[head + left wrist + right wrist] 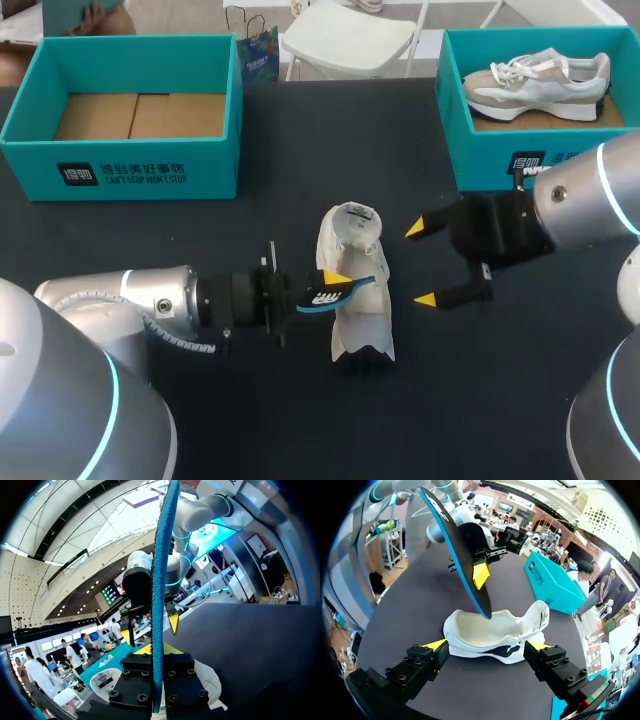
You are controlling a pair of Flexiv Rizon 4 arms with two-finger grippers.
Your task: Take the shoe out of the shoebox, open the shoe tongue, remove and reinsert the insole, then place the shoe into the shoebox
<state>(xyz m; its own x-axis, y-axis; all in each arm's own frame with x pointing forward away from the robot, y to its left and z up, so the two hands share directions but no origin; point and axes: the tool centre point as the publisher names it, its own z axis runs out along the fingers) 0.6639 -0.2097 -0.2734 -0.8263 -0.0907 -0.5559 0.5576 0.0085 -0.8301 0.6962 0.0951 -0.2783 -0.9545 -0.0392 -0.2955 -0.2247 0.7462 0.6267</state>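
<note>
Left end effector pinches the thin, likely floppy insole over the white shoe lying mid-tabletop, while right end effector hangs spread beside it, where the firmer sole sides look the safest hold.

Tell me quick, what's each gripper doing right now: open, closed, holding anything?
Left gripper: shut on the thin blue-and-black insole.
Right gripper: open, beside the white sneaker, not gripping it.

Jaws clamped on left arm, spread wide on right arm.
</note>
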